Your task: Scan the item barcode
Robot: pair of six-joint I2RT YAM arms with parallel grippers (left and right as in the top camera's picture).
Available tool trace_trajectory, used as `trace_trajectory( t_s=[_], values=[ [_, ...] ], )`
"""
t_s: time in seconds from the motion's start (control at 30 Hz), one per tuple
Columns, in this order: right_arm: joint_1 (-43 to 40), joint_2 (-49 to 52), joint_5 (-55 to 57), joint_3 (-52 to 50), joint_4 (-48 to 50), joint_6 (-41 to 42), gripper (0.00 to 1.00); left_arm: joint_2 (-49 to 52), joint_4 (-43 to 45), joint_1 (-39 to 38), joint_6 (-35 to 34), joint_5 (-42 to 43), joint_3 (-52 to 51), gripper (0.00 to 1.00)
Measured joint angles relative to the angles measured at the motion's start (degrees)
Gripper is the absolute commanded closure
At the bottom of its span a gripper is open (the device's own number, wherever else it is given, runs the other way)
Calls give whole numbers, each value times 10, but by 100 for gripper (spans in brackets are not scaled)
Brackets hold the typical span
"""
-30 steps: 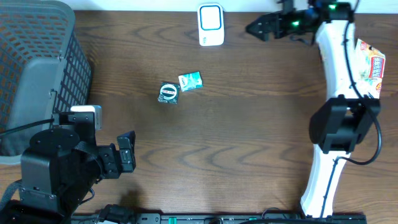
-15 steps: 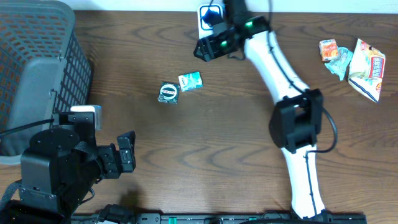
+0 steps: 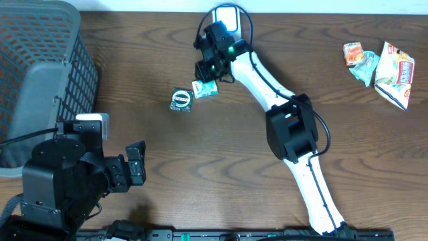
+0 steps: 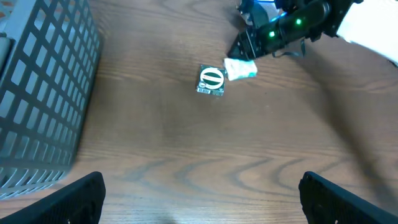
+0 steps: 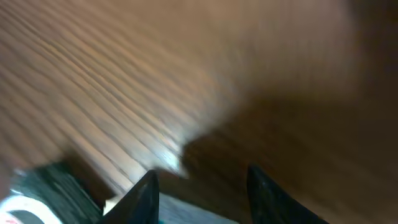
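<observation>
R gripper (image 3: 202,72) hangs just far of the teal packet (image 3: 205,88), tips angled down twd its far edge; touching or not, can't tell. On the R wrist cam its fingers (image 5: 144,193) stand apart, wood grain btwn them and a pale strip at the bottom edge, all v. blurred. A dark packet (image 3: 181,100) w/ round white label lies just left-near of the teal one. L gripper (image 3: 137,163) is wide open, near-left, well apart from both. At the far edge the scanner (image 3: 227,20) is partly hidden by the R arm (image 3: 267,80). The basket (image 3: 40,80) is cut off at left. Barcode on the teal packet isn't legible.
</observation>
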Motion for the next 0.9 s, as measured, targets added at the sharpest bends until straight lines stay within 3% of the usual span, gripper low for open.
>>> trace_trajectory(
  t_s=[0.3, 0.53, 0.73, 0.9],
  values=[
    [0, -16, 17, 5, -171, 1, 65, 0, 0, 0, 0, 0, 0, 2],
    [0, -50, 28, 3, -325, 0, 53, 0, 0, 0, 0, 0, 0, 2],
    [0, -114, 83, 3, -351, -14, 42, 0, 0, 0, 0, 0, 0, 2],
    [0, -120, 109, 3, -346, -36, 43, 0, 0, 0, 0, 0, 0, 2]
  ],
)
